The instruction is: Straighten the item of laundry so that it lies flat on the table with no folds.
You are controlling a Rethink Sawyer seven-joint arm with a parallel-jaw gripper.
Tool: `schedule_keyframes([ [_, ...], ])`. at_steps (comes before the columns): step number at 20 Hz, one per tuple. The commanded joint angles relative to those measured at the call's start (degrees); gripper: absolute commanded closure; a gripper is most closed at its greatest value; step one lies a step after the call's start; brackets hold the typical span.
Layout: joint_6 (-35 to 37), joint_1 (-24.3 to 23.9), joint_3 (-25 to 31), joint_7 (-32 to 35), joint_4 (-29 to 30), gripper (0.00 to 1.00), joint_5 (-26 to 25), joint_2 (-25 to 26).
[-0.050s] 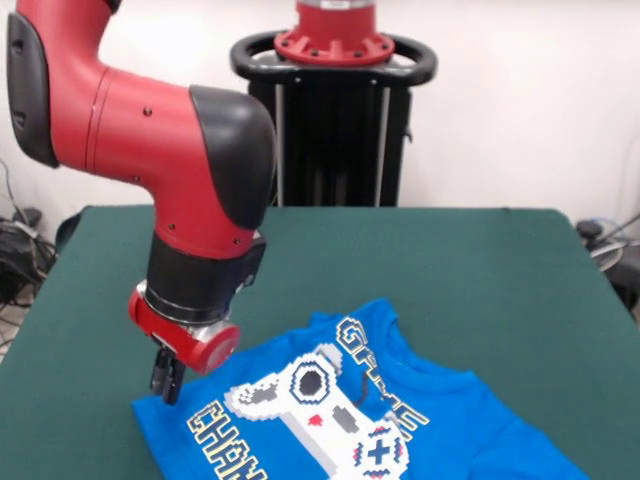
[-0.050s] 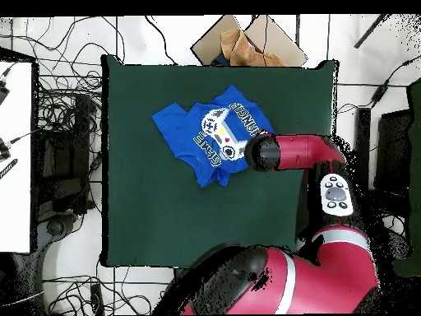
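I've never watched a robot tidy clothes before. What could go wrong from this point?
The gripper sits right at the corner of the blue T-shirt, so it may catch too little cloth and slip off, or bunch the shirt rather than spread it. The shirt also lies near one edge of the green table, so a pull that way might drag it over.

You get one low, close view across the desk (image 1: pixel 480 260); another straight down from high, sharing the desk (image 2: pixel 164 222).
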Motion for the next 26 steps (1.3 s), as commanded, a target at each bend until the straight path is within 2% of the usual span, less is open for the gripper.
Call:
schedule_keyframes([
  [1, 1.1, 0.7, 7.1, -8.8, 1.1, 1.00, -1.3, 5.0],
  [5, -0.7, 2.0, 5.4, -6.9, 0.2, 1.00, -2.4, 6.1],
  [13, 0.2, -0.4, 7.8, -8.9, -0.5, 1.00, -1.1, 8.1],
  [26, -0.2, 0.7, 6.7, -8.1, -2.8, 1.00, -2.1, 9.7],
])
